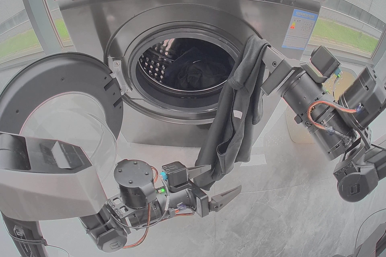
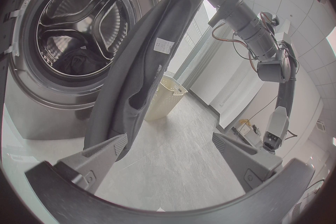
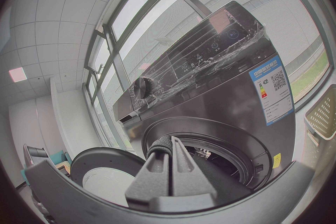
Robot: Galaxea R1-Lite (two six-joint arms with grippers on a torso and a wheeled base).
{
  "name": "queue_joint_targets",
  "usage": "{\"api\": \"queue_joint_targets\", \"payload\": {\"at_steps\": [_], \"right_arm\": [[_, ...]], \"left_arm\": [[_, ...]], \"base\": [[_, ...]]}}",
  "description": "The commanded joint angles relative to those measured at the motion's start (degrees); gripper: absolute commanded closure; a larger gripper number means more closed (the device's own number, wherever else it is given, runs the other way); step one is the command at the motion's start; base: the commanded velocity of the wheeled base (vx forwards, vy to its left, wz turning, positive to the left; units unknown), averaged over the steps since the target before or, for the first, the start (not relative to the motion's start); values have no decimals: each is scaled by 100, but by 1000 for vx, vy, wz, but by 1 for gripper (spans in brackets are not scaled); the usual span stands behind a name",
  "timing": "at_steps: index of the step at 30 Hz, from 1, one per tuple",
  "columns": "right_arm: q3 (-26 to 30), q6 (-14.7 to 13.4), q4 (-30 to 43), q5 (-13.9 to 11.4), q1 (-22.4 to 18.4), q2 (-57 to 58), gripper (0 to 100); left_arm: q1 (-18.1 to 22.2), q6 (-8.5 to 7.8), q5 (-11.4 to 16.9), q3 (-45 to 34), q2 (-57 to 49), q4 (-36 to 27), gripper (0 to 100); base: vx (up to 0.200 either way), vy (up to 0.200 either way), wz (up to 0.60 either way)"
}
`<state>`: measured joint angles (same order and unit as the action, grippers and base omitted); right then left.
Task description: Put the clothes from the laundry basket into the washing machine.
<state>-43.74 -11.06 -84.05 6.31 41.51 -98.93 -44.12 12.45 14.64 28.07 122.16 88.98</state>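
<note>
A dark grey garment hangs from my right gripper, which is shut on its top end just right of the washing machine's round opening. In the right wrist view the fingers pinch the cloth in front of the drum. The garment's lower end dangles near the floor, brushing one finger of my open left gripper. In the left wrist view the cloth hangs against one fingertip. Dark clothes lie inside the drum. The cream laundry basket stands right of the machine.
The machine's door is swung wide open to the left, close above my left arm. The basket is partly hidden behind my right arm. Grey tiled floor lies in front of the machine. Windows stand behind it.
</note>
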Motion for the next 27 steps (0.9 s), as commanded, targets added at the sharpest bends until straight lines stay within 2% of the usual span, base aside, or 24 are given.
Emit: {"api": "queue_joint_targets", "payload": {"at_steps": [1, 3, 10, 21, 27], "right_arm": [[-3, -2, -15, 1, 24, -48, 100], [-3, -2, -15, 1, 33, -48, 100], [-3, -2, -23, 1, 33, -21, 100], [23, -2, -32, -7, 24, -21, 100], [41, -2, -50, 1, 24, -30, 100]], "left_arm": [[-27, 39, -14, 444, 414, 32, 0], [26, 74, -23, 778, 607, 32, 0], [175, 21, -67, 1209, 976, 32, 0], [413, -5, -75, 963, 756, 23, 0], [483, -76, -75, 1042, 774, 23, 0]], "base": [[0, 0, 0], [0, 0, 0], [0, 0, 0], [0, 0, 0], [0, 0, 0]]}}
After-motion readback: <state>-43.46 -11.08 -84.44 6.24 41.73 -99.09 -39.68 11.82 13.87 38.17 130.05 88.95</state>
